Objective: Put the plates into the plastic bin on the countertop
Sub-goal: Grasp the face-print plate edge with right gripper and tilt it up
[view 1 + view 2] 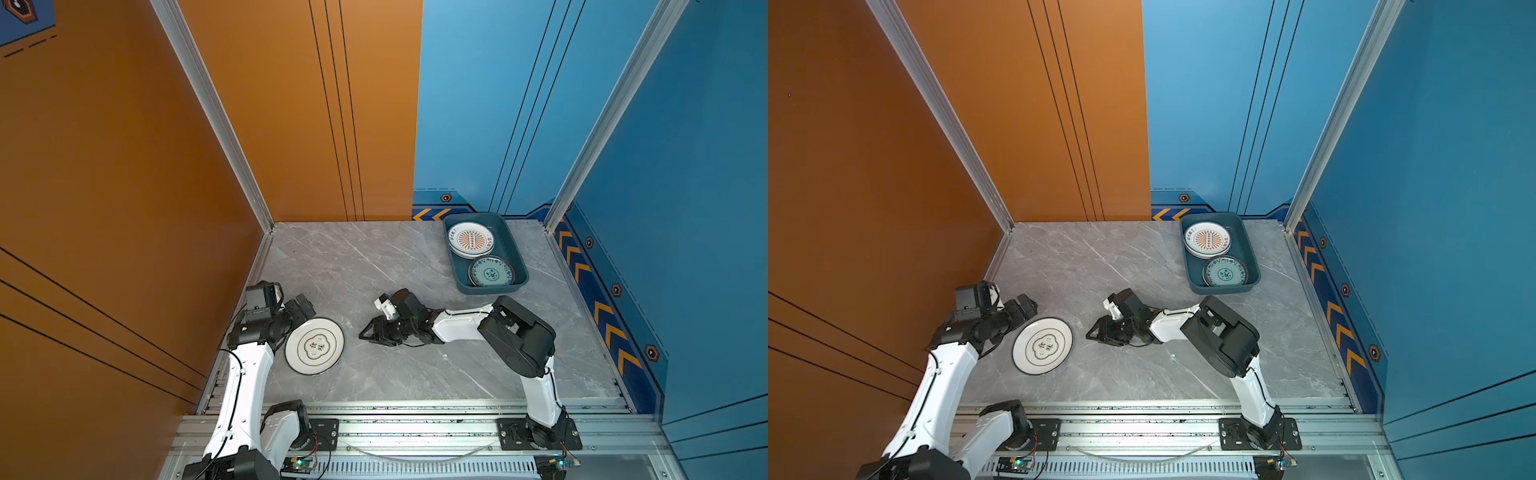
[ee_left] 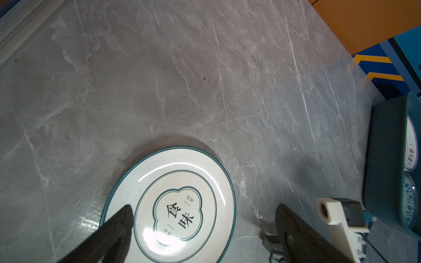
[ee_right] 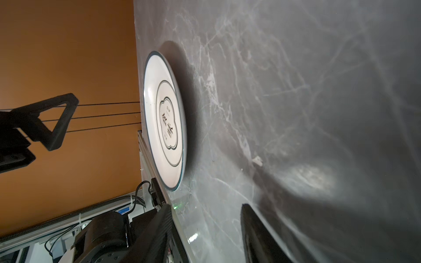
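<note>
top views, plate: a green-rimmed plate (image 1: 314, 346) lies flat on the grey counter (image 1: 374, 266) at the near left, well apart from the plastic bin (image 1: 486, 287).
top views, bin: at the far right, holding a sunburst plate (image 1: 471, 239) on a small stack (count unclear) and a teal plate (image 1: 491, 272).
left wrist, left pincer (image 2: 205, 206): jaws spread wide, gripping nothing; one finger overlaps the green-rimmed plate's edge, contact unclear.
right wrist, right pincer (image 3: 206, 211): jaws apart and empty, low over bare counter, green-rimmed plate ahead.
</note>
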`<state>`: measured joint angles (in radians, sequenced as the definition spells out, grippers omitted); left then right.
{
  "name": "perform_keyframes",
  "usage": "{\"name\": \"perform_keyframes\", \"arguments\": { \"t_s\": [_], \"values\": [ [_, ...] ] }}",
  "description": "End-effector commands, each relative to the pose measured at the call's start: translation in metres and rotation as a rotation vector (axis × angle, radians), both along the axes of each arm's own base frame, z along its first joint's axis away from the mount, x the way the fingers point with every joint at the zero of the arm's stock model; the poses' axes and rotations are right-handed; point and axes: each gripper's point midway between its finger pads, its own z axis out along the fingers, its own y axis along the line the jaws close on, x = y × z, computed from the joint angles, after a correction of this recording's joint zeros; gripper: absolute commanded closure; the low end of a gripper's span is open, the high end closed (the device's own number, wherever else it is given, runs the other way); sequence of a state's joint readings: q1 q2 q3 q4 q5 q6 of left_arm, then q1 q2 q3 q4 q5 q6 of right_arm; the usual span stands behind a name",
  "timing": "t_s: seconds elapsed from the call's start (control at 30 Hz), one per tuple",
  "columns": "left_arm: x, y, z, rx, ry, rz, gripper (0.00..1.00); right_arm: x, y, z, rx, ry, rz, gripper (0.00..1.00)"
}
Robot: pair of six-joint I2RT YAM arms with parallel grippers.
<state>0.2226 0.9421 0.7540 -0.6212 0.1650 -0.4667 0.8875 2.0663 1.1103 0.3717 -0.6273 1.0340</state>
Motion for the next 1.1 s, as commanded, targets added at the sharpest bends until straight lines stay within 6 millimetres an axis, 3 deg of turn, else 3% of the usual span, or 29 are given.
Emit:
{"name": "perform_keyframes", "arguments": {
  "t_s": [0.0,0.63,1.07],
  "values": [
    [0.001,-0.002,0.014,-0.002,-0.029,-0.022,0.02,0.006,0.023,0.016,0.087,-0.009,0.0,0.48],
    [0.0,0.0,0.016,-0.011,-0.039,-0.015,0.02,-0.021,0.073,-0.025,0.069,0.079,0.077,0.54],
    [0.0,-0.002,0.014,-0.02,-0.037,-0.021,0.02,-0.017,0.079,-0.033,0.059,0.083,0.061,0.95]
  ]
}}
